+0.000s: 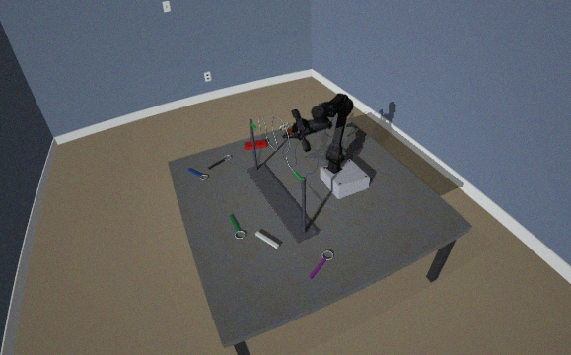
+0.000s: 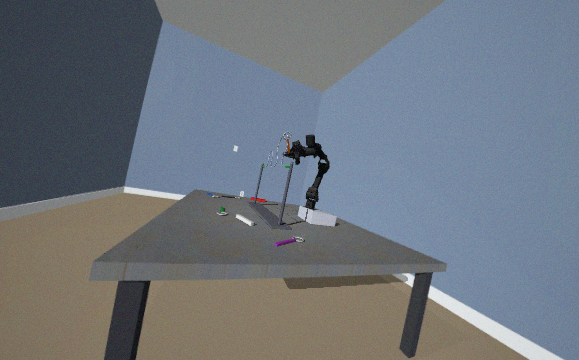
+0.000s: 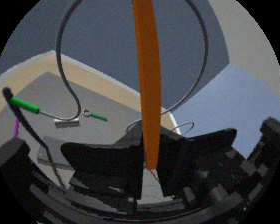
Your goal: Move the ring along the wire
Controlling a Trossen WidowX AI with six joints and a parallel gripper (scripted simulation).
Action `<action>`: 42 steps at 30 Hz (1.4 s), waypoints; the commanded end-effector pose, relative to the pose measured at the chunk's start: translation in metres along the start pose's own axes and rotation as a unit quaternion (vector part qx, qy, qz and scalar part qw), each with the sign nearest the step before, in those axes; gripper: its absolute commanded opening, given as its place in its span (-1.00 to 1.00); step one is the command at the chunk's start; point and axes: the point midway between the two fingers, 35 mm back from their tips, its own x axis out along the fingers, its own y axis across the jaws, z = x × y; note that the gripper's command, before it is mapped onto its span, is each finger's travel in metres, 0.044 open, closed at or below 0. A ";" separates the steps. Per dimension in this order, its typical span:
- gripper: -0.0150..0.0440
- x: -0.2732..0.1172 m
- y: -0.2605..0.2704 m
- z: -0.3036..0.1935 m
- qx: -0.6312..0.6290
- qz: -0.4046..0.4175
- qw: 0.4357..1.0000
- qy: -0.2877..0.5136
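My gripper (image 1: pixel 288 135) (image 2: pixel 287 154) (image 3: pixel 144 123) is shut on the orange handle (image 1: pixel 290 131) (image 2: pixel 288 145) (image 3: pixel 149 70), near its lower end. The handle stands nearly upright. The silvery ring (image 2: pixel 287 135) is above it at the top of a tall wire bend, between the two posts; it is out of the wrist view. Whether it touches the wire is too small to tell. The grey wire (image 3: pixel 58 45) loops up on both sides of the handle. One green part (image 1: pixel 298 176) (image 2: pixel 287 166) (image 3: pixel 25 105) is at the near post (image 1: pixel 304 204) (image 2: pixel 286 195), the other (image 1: pixel 252 126) at the far post (image 1: pixel 254 153) (image 2: pixel 258 185).
A dark base (image 1: pixel 282 204) joins the posts. On the table (image 1: pixel 389 237) lie a red block (image 1: pixel 255 145), a white bar (image 1: pixel 267 240), and loose rings with purple (image 1: pixel 318 268), green (image 1: pixel 235 223), blue (image 1: pixel 195 173) and black (image 1: pixel 217 163) handles. Wire bends continue toward the far post.
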 end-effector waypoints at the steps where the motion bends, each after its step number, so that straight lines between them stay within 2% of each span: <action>1: -1.00 -0.001 -0.004 0.000 -0.021 -0.014 1.000 -0.004; 42: -1.00 -0.001 -0.020 0.005 -0.236 -0.136 0.962 -0.032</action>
